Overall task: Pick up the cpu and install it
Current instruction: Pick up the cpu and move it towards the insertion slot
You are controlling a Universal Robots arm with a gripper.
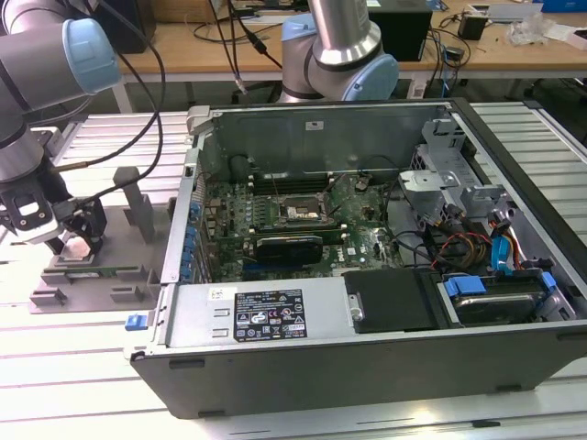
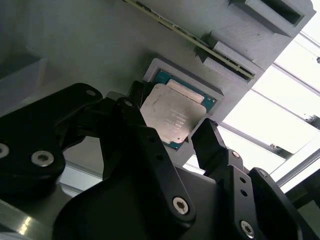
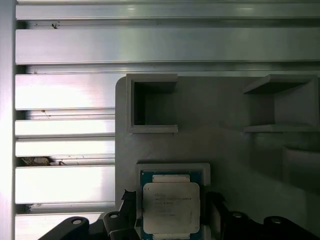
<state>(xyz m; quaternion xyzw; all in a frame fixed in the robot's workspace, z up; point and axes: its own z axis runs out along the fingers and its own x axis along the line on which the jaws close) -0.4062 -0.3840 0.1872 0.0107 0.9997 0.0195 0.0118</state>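
Currently pick-up is in hand: the cpu (image 3: 171, 207) is seated in the grey fixture (image 3: 210, 145), straddled by the gripper (image 2: 170, 120), jaws open, nothing held; even edge contact is needed.

Grey tubular arm (image 1: 27, 64), pale blue joint cap (image 1: 92, 53), black screw-studded gripper (image 2: 170, 117)

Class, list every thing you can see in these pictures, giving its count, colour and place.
cpu: one, silver top, green edge, in the fixture's recess.
fixture: one, grey, exterior view's left, on the table.
table: one, pale slatted metal.
computer case: one, dark grey, open, centre.
motherboard: one, green, inside the case.
arm: grey, blue caps, above the fixture.
gripper: one, black, fingers open either side of the cpu.
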